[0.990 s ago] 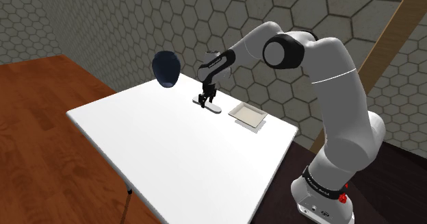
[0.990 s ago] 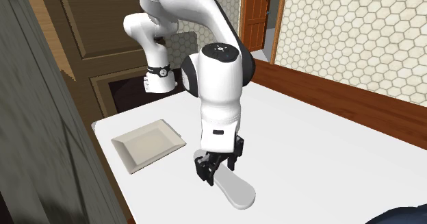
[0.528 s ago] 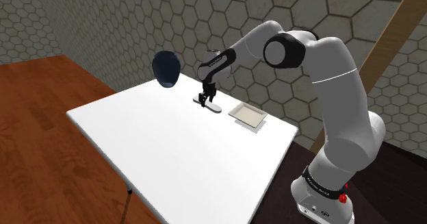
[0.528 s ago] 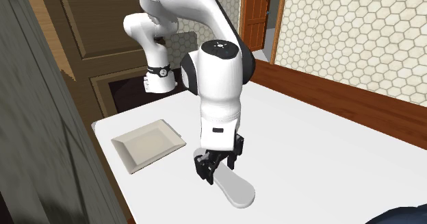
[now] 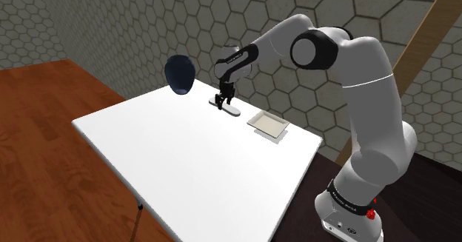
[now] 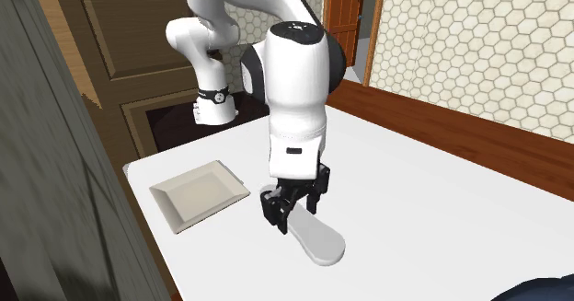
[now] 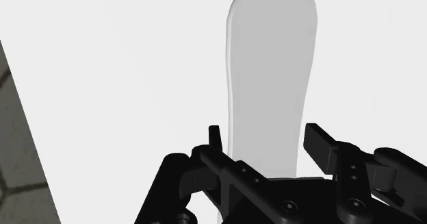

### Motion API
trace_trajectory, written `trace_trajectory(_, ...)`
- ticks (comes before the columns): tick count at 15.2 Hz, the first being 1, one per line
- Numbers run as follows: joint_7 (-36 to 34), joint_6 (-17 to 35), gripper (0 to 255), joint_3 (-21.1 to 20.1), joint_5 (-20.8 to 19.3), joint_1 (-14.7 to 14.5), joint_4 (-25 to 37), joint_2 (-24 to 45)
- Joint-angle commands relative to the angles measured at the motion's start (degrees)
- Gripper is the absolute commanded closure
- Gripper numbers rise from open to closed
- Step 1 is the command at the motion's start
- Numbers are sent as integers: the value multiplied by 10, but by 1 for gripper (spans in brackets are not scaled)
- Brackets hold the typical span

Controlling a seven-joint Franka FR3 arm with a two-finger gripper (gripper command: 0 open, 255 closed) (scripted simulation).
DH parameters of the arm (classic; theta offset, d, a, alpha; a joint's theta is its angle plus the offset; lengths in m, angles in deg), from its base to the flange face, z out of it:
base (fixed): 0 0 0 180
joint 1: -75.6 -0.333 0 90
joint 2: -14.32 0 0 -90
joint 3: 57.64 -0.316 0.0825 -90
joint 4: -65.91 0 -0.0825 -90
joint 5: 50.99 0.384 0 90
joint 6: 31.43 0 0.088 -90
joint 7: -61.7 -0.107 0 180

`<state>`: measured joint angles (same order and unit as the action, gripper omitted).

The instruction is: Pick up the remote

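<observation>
Since a second ago the pincer (image 5: 222,102) and the remote (image 5: 232,110) have moved up together in the shoulder view, near the white table's (image 5: 185,166) far edge by the hexagon-tiled wall (image 5: 111,18). From the second exterior view, we see the pincer clenched on the flat, round-ended grey remote, beside a shallow square tray (image 6: 198,193). In the wrist view, the black fingers (image 7: 318,144) grip its long sides.

White arm (image 5: 370,78) arched high at the elbow, forearm reaching toward the shoulder view's left. Wrist bent down, so the black hand (image 6: 292,209) points almost straight down. Fingers (image 7: 318,142) clamped on one end of the remote (image 7: 270,65), one on each side.
</observation>
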<state>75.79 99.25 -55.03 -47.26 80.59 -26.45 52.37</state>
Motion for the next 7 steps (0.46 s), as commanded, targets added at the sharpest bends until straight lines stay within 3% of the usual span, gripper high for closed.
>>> trace_trajectory(1,0,-9,255,1,-1,0,-1,-10)
trace_trajectory(7,-1,-31,255,1,-2,-1,3,-28)
